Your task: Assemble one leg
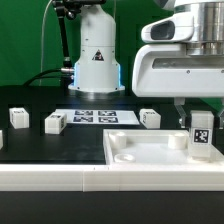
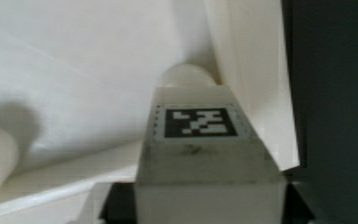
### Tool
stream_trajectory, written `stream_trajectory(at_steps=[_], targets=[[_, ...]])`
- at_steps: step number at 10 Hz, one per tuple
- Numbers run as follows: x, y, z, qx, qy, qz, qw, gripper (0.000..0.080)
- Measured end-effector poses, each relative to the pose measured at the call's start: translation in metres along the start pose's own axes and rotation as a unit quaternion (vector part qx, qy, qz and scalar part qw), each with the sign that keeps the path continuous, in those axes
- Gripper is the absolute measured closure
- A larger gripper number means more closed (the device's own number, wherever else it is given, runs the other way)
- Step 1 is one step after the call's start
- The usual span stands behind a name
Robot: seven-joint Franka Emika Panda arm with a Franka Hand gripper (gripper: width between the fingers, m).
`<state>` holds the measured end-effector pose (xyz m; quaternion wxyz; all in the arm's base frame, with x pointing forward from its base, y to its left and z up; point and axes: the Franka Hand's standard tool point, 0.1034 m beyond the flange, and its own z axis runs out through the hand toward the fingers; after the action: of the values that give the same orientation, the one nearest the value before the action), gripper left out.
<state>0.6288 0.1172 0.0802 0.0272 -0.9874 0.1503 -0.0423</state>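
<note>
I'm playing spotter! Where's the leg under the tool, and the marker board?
The leg (image 1: 200, 133): exterior view, on its tag.
The marker board (image 1: 102, 117): exterior view, its middle.

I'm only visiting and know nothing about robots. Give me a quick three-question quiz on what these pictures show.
1. True or false: the gripper is empty.
2. How many small white blocks stand loose on the black table?
3. The leg in the gripper is at: A) the bare black table, B) the large white panel, C) the marker board.
Key: 1 false, it is shut on the leg; 2 four; 3 B.
</note>
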Motion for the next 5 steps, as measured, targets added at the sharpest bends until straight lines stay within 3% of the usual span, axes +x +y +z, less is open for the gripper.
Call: stream_trajectory(at_steps=[2,5], targets=[[0.0001,0.0011,0.0007,-0.007,0.005,0.129,0.992,0.0509],[-0.0008,0.0034,0.0009,-0.018,0.012,0.312,0.950,0.0509]])
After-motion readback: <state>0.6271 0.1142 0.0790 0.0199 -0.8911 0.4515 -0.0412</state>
